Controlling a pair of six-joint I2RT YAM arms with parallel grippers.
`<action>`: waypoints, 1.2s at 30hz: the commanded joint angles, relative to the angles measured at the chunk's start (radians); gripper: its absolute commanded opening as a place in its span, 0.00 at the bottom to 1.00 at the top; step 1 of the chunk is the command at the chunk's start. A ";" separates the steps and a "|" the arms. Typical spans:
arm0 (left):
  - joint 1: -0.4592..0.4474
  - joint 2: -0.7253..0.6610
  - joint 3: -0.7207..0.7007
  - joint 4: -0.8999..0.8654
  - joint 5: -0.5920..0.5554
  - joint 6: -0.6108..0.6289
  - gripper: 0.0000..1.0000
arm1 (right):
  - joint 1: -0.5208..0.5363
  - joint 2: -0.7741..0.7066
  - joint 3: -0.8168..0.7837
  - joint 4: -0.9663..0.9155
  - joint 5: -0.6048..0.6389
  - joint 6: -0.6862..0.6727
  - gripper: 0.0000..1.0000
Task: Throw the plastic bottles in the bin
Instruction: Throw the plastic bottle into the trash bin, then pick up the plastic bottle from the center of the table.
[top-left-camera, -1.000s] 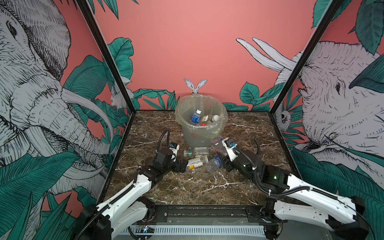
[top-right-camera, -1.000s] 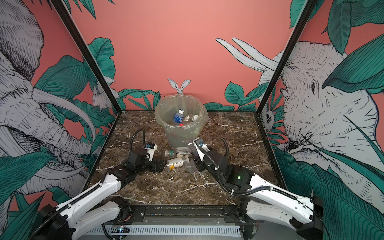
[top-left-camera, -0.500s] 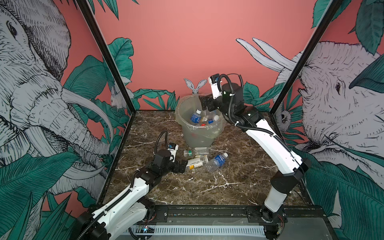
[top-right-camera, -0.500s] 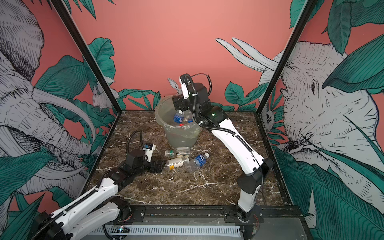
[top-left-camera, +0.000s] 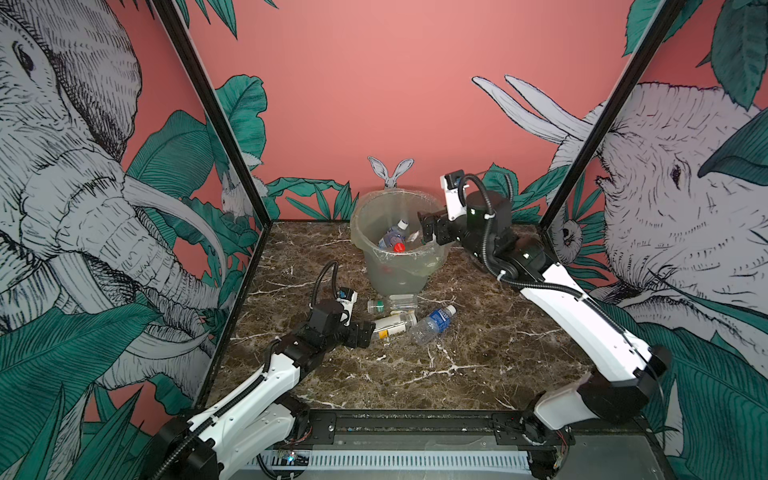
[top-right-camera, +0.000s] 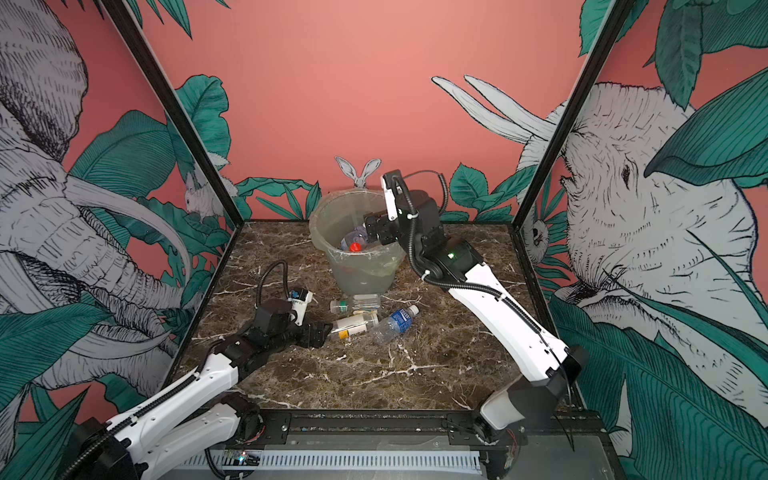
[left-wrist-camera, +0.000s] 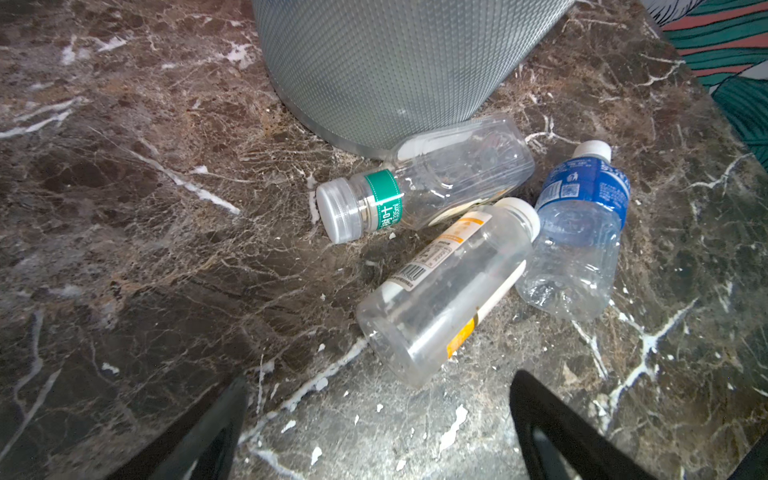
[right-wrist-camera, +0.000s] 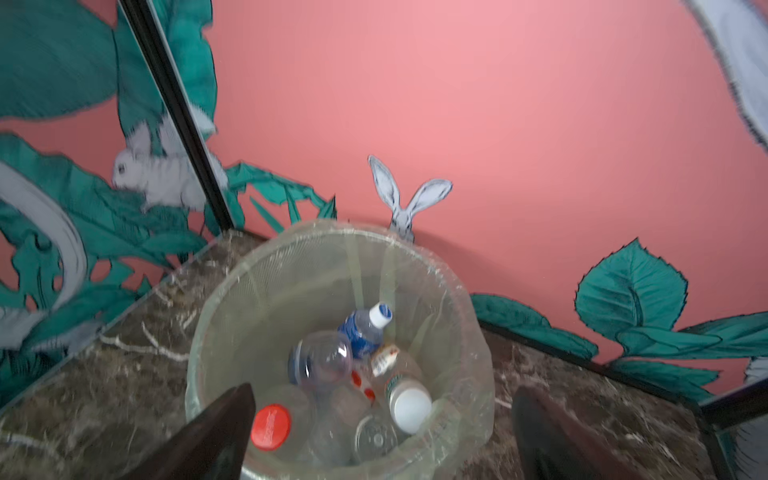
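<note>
The bin (top-left-camera: 399, 266), a translucent grey-green bucket lined with a clear bag, stands upright just below the right gripper's (right-wrist-camera: 380, 432) spread jaws. It holds several clear bottles: a blue-labelled one (right-wrist-camera: 361, 330) with a white cap, a red-capped one (right-wrist-camera: 271, 427), and a white-capped one (right-wrist-camera: 409, 405).

Three more lie on their sides ahead of the left gripper's (left-wrist-camera: 376, 419) spread jaws: the yellow-labelled bottle (left-wrist-camera: 446, 291) nearest, the green-banded bottle (left-wrist-camera: 424, 187) against the bin's foot, and the blue-labelled bottle (left-wrist-camera: 577, 232) beside them.

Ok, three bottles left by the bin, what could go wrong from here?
The left gripper is open, facing the orange-label bottle, which touches the blue-label bottle; closing could knock that one away. The green-label bottle lies against the bin, so reaching it may nudge the bin. The right gripper hangs open at the rim.
</note>
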 joint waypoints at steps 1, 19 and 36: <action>0.005 0.022 0.017 -0.002 0.015 0.024 1.00 | 0.006 -0.071 -0.100 0.104 0.093 0.088 0.99; -0.136 0.195 0.156 0.030 -0.042 0.098 0.90 | 0.003 -0.313 -0.623 -0.068 0.232 0.227 0.99; -0.311 0.467 0.363 0.068 -0.048 0.145 0.90 | -0.165 -0.456 -1.013 0.018 0.106 0.276 0.99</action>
